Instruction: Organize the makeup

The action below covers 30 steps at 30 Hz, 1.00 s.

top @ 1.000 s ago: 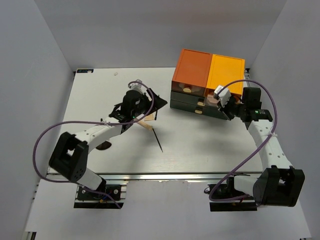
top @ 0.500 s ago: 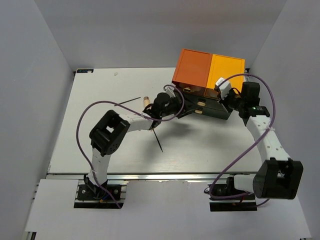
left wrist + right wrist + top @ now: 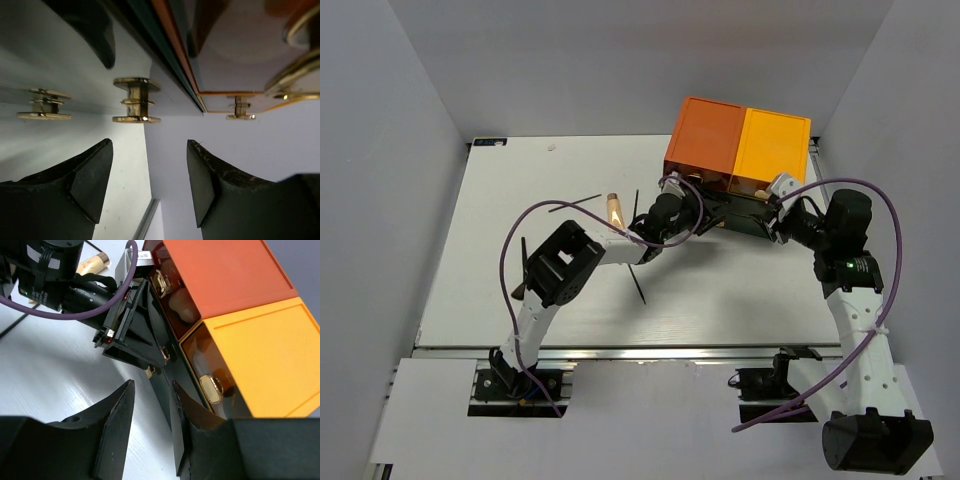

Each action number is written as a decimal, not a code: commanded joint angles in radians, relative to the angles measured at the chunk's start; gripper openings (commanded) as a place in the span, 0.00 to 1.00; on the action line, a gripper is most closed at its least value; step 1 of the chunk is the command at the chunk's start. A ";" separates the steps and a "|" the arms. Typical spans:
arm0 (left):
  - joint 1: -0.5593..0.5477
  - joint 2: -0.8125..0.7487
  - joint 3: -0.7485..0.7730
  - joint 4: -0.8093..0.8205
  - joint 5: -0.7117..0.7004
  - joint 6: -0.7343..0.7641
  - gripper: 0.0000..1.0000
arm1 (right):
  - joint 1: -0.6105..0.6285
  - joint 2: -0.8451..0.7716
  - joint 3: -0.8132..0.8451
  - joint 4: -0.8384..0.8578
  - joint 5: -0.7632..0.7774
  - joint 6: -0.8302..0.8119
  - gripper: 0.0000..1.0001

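My left gripper [image 3: 698,206] is open and empty, right at the front of the orange-and-dark drawer box [image 3: 740,148]. In the left wrist view its fingers [image 3: 95,175] stand apart just below a gold drawer knob [image 3: 136,100]. My right gripper [image 3: 777,216] is open and empty at the box's right front; in the right wrist view it [image 3: 152,425] sits beside the dark lower drawers. A tan stick [image 3: 614,208] and thin black pencils [image 3: 574,204] [image 3: 637,281] lie on the table left of the box. The stick also shows in the right wrist view [image 3: 93,262].
The box has an orange and a yellow top section [image 3: 270,347] with gold handles [image 3: 212,389]. A brownish item [image 3: 523,291] and another black pencil [image 3: 523,256] lie by the left arm's elbow. Purple cables loop over both arms. Grey walls enclose the table.
My left arm has swung from the table's middle left over to the box's front. My right arm has drawn back to the right, its gripper staying near the box.
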 commanded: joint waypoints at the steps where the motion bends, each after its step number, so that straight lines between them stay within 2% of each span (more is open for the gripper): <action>1: 0.008 -0.028 0.020 -0.078 -0.128 -0.040 0.70 | -0.009 -0.014 0.029 0.042 -0.019 0.084 0.40; 2: 0.006 -0.034 0.014 -0.104 -0.196 -0.063 0.70 | -0.009 -0.014 0.029 0.042 -0.022 0.088 0.40; 8: -0.026 -0.041 0.026 -0.198 -0.366 -0.207 0.69 | -0.009 -0.007 0.029 0.059 -0.034 0.118 0.40; 11: -0.035 -0.002 0.075 -0.198 -0.389 -0.247 0.62 | -0.009 -0.007 0.032 0.063 -0.033 0.121 0.40; 13: -0.040 0.017 0.100 -0.193 -0.387 -0.257 0.54 | -0.009 -0.011 0.034 0.063 -0.031 0.121 0.40; 14: -0.040 0.029 0.115 -0.190 -0.387 -0.258 0.46 | -0.010 -0.014 0.034 0.065 -0.030 0.121 0.40; 17: -0.046 0.020 0.111 -0.186 -0.390 -0.257 0.40 | -0.010 -0.025 0.029 0.063 -0.028 0.123 0.40; 24: -0.063 -0.102 -0.075 -0.105 -0.352 -0.266 0.28 | -0.012 -0.037 0.006 0.062 -0.017 0.121 0.40; 30: -0.103 -0.236 -0.286 -0.085 -0.311 -0.310 0.28 | -0.012 -0.021 -0.017 0.086 -0.017 0.127 0.40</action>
